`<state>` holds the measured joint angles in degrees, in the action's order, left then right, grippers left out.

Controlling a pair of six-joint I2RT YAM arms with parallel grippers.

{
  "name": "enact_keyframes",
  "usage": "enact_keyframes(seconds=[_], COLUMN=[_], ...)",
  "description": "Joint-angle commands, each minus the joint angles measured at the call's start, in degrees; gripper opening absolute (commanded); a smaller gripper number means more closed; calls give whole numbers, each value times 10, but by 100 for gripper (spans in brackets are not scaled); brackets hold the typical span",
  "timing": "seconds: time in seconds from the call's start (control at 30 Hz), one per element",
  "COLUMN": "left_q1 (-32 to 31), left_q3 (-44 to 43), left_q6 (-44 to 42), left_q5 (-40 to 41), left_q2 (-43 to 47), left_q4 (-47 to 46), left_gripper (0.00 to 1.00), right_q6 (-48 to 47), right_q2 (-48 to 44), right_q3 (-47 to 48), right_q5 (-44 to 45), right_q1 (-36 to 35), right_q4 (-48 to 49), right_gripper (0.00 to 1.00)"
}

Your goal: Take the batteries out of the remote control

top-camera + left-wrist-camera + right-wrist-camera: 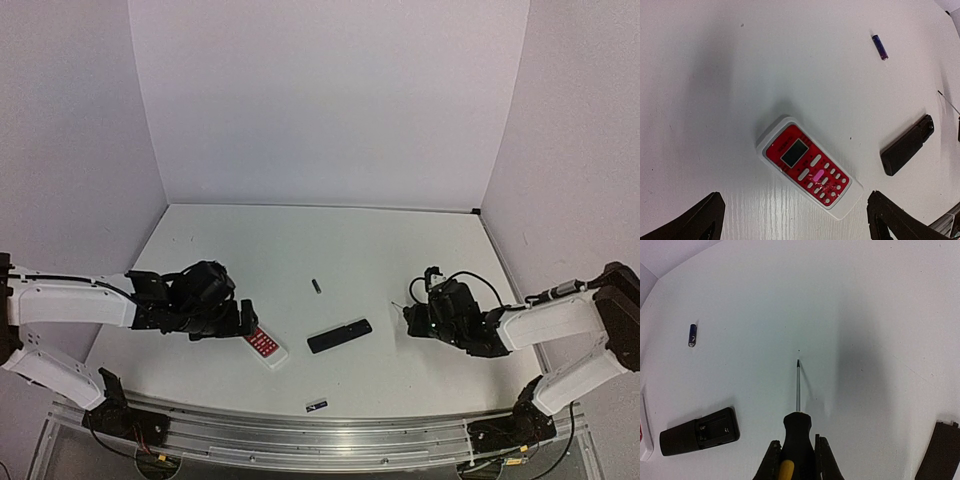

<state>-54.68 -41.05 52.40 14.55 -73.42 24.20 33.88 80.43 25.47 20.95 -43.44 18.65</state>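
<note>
A black remote lies mid-table with its back up, and its battery bay shows in the right wrist view. A red-faced white remote lies buttons up, just ahead of and between the wide-apart fingers of my open left gripper, untouched. One slim dark battery lies alone farther back, also seen as a battery in the right wrist view. A second small dark cell with a pale end lies near the front edge. My right gripper is shut on a screwdriver, to the right of the black remote, with the tip over bare table.
A flat black piece lies at the lower right edge of the right wrist view. White walls close off the back and both sides. A metal rail runs along the table's near edge.
</note>
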Motion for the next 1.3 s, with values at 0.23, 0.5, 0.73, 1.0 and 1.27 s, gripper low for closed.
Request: enact_keyframes(seconds=[0.23,0.5,0.73,1.0,1.27], left_q1=[20,14,10,9,9], left_q3=[-26,-178,-278,-300,-295], left_q6=[133,185,197,185,189], left_q5=[-104,-83,-49,-49,-44], left_q2=[-77,-233,-338,-392,-416], left_q4=[-5,125,231,214,189], left_gripper=[100,100,99,82,66], right_q6=[-25,-48,-62,-69,-76], right_q2=[-77,-102,-149,-161,-117], right_q3=[29,33,24,0,-28], right_q5=[-42,-51,-47,-22,-11], right_q1=[-4,-5,-4,-4,-4], right_q4=[-78,-92,-114,-120,-93], right_gripper=[0,0,0,0,7])
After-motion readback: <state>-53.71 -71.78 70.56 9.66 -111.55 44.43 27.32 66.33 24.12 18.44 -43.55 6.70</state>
